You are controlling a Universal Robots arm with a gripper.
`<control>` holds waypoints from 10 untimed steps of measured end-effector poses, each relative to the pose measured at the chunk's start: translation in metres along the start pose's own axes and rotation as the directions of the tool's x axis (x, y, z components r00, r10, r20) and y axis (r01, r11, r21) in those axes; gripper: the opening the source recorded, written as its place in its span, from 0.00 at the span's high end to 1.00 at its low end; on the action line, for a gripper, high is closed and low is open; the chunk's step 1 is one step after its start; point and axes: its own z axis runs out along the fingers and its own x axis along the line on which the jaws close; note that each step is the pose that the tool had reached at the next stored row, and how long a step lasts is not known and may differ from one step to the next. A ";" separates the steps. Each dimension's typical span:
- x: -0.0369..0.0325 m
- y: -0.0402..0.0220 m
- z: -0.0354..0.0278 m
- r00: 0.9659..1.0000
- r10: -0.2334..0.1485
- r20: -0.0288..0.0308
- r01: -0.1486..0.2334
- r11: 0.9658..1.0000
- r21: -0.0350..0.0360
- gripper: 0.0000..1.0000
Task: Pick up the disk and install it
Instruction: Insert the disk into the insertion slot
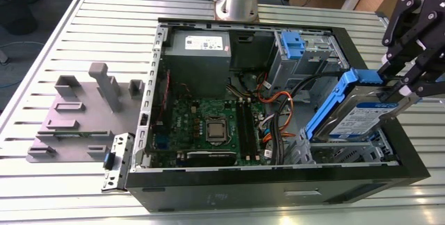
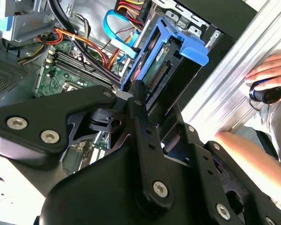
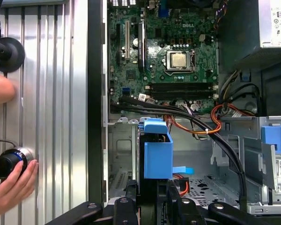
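Exterior view, right of the frame: the end effector (image 1: pixel 402 90) pinches the disk (image 1: pixel 356 114) by its upper end, tilted above the drive cage (image 1: pixel 347 152) of the computer case (image 1: pixel 278 183). Squaring the carrier to the cage and clearing the cables (image 1: pixel 276 100) probably matters most.

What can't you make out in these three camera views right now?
1. Exterior view: the disk, held tilted over the computer case, hides most of the drive cage beneath it.
2. Exterior view: the gripper is cut off by that view's right edge.
3. Second wrist view: the gripper's body covers the disk's lower half.
4. First wrist view: a person's hand is cut by the edge.
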 end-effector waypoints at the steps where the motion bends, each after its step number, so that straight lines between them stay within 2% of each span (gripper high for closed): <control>1: 0.0000 -0.0001 0.0016 1.000 0.000 0.000 0.000 1.000 0.000 0.65; 10: 0.0000 -0.0010 0.0180 1.000 0.000 0.000 0.000 1.000 0.000 0.65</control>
